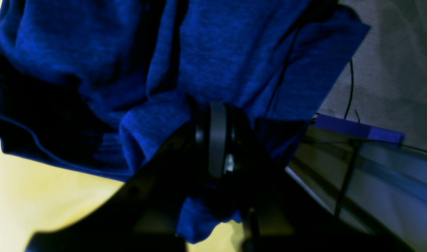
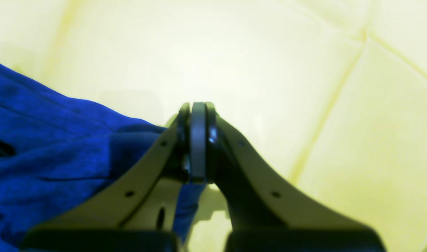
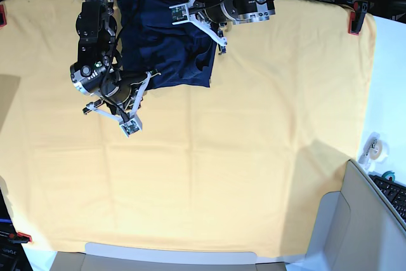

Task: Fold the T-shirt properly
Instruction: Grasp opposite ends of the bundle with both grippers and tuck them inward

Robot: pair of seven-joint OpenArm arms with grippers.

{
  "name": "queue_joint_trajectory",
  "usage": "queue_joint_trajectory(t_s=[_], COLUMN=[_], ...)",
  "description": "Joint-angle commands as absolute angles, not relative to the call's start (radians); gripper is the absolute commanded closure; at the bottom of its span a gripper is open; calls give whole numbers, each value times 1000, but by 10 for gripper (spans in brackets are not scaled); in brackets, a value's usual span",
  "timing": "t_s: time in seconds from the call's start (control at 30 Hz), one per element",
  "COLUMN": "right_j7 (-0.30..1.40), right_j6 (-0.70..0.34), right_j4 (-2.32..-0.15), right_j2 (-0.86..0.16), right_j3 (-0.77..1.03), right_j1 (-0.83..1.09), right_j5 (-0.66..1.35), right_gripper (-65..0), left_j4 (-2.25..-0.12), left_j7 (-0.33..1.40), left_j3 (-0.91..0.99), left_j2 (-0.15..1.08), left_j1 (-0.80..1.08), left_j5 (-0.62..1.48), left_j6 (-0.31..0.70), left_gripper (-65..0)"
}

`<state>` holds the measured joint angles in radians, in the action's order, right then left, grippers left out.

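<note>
The T-shirt [image 3: 166, 49], dark navy knit, lies crumpled at the far middle of the table between the two arms. My left gripper [image 3: 217, 39] is at its right edge. In the left wrist view this gripper [image 1: 217, 105] is shut, with bunched T-shirt fabric [image 1: 234, 56] around and under its fingers. My right gripper [image 3: 148, 77] is at the garment's near left corner. In the right wrist view it [image 2: 198, 105] is shut, with the T-shirt [image 2: 52, 150] at its left and a fold running down between the finger bases.
A yellow-orange cloth [image 3: 241, 157] covers the table, held by red clamps [image 3: 354, 17] at the corners. Off the right edge are a tape roll [image 3: 374, 145], a keyboard [image 3: 394, 193] and a grey box [image 3: 355, 220]. The left wrist view shows a metal rail [image 1: 374, 164] and cables.
</note>
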<state>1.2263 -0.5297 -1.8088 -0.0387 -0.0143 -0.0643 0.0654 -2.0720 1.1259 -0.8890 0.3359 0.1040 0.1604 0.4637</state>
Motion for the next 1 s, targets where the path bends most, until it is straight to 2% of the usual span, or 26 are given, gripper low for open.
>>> queue_joint_trajectory(t_s=[0.0,0.4,0.57,0.73,0.97], right_j7=[1208,1208,1208,1210,1210], right_j6=[-526,-526,-527,-535,-535], right_j4=[-1830,-1886,-1890,-1923,-2008], right_j2=[-38,-45,-47,-39,-2], right_j3=[-10,160,186,177,119], right_j1=[-84,-88,-79,-41,87], right_j5=[67,67,67,71,71], right_gripper=[0,0,0,0,0], left_j4=[-2094,-2095,-2095,-2094,-2086], left_j7=[1106,957,831,699,751], left_j3=[-886,-877,-874,-785,-642], left_j2=[334,328,306,257,222], left_j1=[102,104,133,166,165], left_j5=[163,163,163,163,156], left_j6=[464,463,463,463,460], left_gripper=[-1,-1,-1,-1,-2])
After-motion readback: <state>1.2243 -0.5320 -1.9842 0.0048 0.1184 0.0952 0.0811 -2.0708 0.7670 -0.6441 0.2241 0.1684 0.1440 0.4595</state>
